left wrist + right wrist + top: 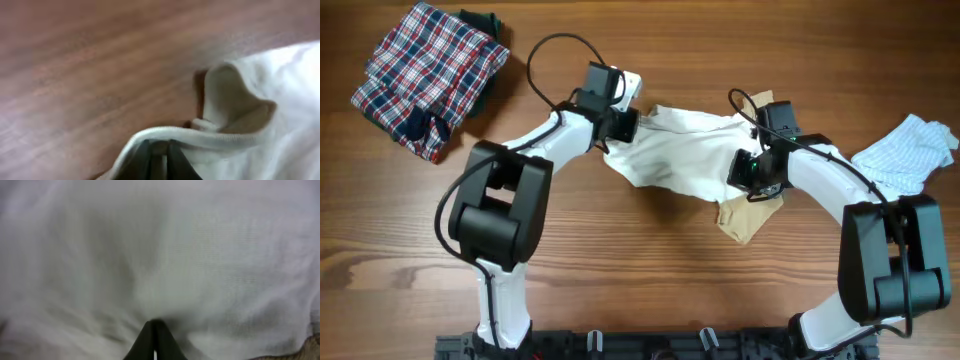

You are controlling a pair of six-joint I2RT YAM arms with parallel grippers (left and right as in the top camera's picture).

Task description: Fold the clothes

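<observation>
Cloth this limp should sag between holds; left pincer and right pincer each clamp, nearly closed, on opposite sides of the cream-white top.

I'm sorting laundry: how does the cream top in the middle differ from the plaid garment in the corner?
The cream-white top is plain; the plaid garment is red, navy and white checks. The top lies spread and rumpled, pinched by the left claw and right claw; the plaid garment sits heaped and untouched. Both are soft cloth on the table.
</observation>
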